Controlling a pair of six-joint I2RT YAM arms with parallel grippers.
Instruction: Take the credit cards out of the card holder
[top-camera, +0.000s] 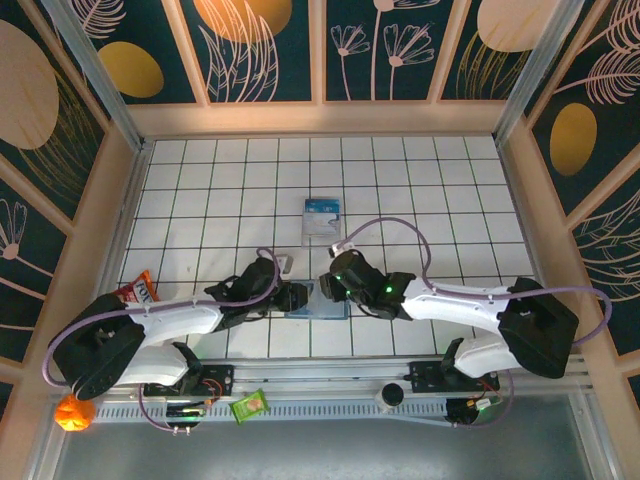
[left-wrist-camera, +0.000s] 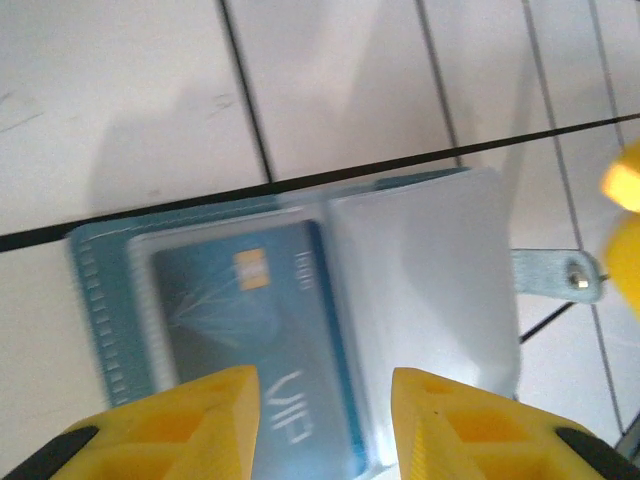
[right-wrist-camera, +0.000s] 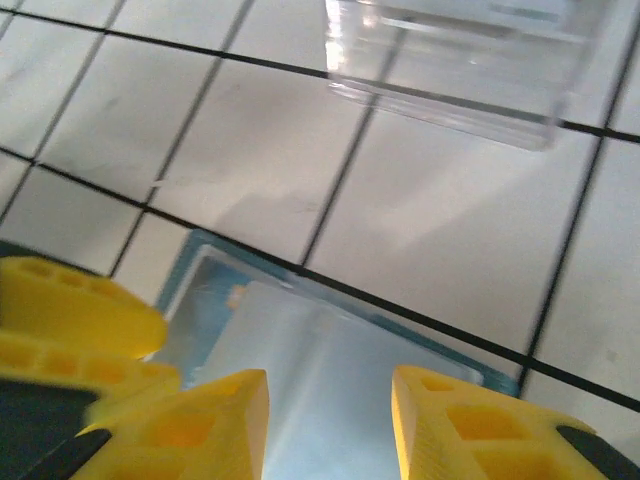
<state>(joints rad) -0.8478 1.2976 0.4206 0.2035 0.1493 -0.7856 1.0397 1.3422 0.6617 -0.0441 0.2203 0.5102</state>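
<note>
Over the card holder (left-wrist-camera: 420, 290), left gripper (left-wrist-camera: 320, 385) and right gripper (right-wrist-camera: 328, 385) hang spread; best: pin one panel, pinch blue card (left-wrist-camera: 250, 320) edge, slide out.

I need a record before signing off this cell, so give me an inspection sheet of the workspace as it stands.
Surface: white tiled table with black grid lines; no spills seen.
Job's things: card holder lies open and flat between the grippers; blue card sits in its pocket, not yet out.
Clutter: clear plastic case beyond the holder; snack packet at left; green packet and orange object at the near edge.
Grippers: left gripper and right gripper both open, low over the holder, holding nothing.
Cables: purple cables loop off both arms; none lies on the holder.
Surroundings: dark floral wall panels in a wooden frame.
</note>
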